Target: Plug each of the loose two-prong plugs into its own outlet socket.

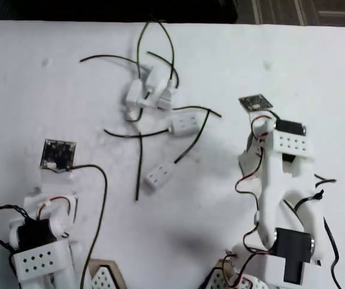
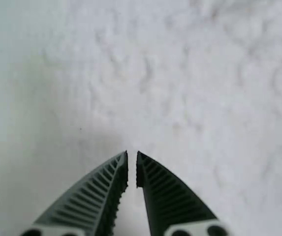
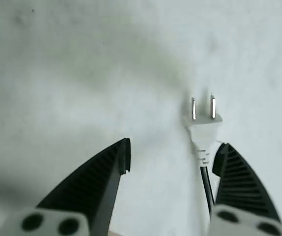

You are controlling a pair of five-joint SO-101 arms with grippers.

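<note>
- Right end effector (image 3: 175,146): released, fingers spread wide, grasping nothing. It hangs low over the bench (image 3: 57,73).
- Two-prong plug (image 3: 203,123): lies flat on the bench between the spread fingers but well off centre. Its body sits just beside one finger (image 3: 232,172) and far from the other. The prongs (image 3: 212,106) point away from the wrist, and the cord (image 3: 207,187) runs back along the near finger.
- Left end effector (image 2: 132,162): clenched to a thin slit, holding nothing, over bare bench.
- Sockets, high view: the upper outlet socket (image 1: 184,123) lies at centre of the frame, and the lower outlet socket (image 1: 159,174) lies below and left of it. Both are loose and trail black leads. More white plug bodies sit in a tangle (image 1: 137,93) at upper centre.
- Hazard, off-centre grasp: closing from this position would probably let the far finger sweep or rotate the plug, leaving the prongs skewed.
- Hazard, low grasp: the fingers may catch the cord instead of the body — the plug would then droop and miss the slots.
- Hazard, sliding socket: neither socket appears fixed. Insertion force would likely push one across the bench unless the left end effector braces it.
- Hazard, crossed leads: lifting one lead may drag its neighbours along.
</note>
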